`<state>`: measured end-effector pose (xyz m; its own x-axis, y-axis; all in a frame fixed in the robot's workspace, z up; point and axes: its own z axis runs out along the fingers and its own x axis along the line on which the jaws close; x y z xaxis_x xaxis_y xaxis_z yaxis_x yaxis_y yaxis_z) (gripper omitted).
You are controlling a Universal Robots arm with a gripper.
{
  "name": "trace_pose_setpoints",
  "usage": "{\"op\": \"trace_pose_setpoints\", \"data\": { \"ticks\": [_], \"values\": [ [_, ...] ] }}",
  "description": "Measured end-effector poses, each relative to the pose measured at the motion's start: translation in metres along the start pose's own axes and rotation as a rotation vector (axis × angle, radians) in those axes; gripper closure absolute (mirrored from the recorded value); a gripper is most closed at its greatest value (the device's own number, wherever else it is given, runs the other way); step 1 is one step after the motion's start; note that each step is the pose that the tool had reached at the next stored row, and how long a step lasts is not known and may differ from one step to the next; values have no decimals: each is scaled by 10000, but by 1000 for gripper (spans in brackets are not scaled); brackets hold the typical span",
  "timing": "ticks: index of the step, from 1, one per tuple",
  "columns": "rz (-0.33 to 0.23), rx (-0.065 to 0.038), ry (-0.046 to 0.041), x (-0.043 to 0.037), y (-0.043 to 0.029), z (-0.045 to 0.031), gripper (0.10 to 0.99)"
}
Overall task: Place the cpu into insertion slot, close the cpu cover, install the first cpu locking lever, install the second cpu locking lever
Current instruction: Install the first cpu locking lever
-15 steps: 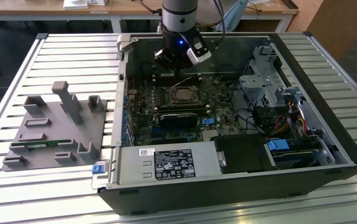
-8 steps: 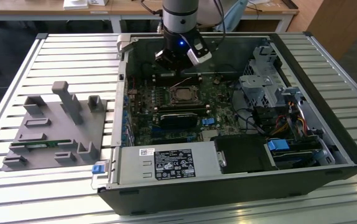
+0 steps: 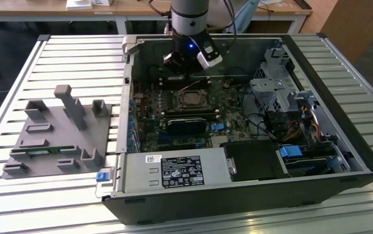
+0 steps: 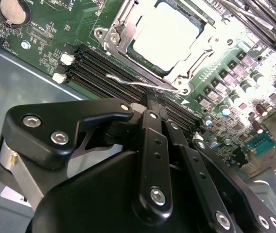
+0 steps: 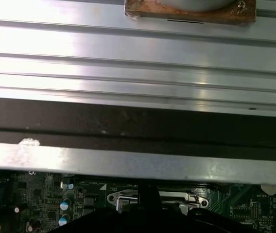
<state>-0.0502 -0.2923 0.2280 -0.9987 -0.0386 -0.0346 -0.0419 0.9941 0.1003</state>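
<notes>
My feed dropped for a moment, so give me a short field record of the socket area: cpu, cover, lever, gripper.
cpu: seated in the insertion slot, silver top showing
cpu cover: closed down around the cpu
locking lever: thin wire lever along the socket edge nearest the gripper; latched or not, cannot tell
gripper: fingers together, tips at the lever
setting: open computer case on a slatted table

From my console — gripper fingertips hidden behind its own body; cpu cover half-covered in the first wrist view.
</notes>
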Motion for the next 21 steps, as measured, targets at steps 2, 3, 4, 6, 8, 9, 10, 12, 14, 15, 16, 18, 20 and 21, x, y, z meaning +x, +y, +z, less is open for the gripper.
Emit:
{"op": "trace_pose_setpoints", "data": {
  "ticks": [2,3,4,6,8,9,10,12,14,15,16,18,20,21],
  "values": [
    [0,-1,-1,-20,-1,6,980],
    [0,-2,0,-31,-2,11,980],
    [1,-2,1,-41,-3,16,980],
    [1,-1,6,-64,-5,26,980],
    [1,-1,12,-90,-7,35,980],
    [2,-2,14,-101,-8,40,980],
    [2,-2,17,-111,-8,44,980],
    [2,-1,22,-134,-10,53,980],
    [3,-3,27,-156,-10,63,980],
    [4,-3,31,-166,-11,69,980],
    [4,-3,35,-177,-12,75,980],
    [5,-2,47,-198,-13,87,980],
    [7,-3,62,-218,-14,101,980],
    [7,-3,72,-228,-14,109,980]
  ]
}}
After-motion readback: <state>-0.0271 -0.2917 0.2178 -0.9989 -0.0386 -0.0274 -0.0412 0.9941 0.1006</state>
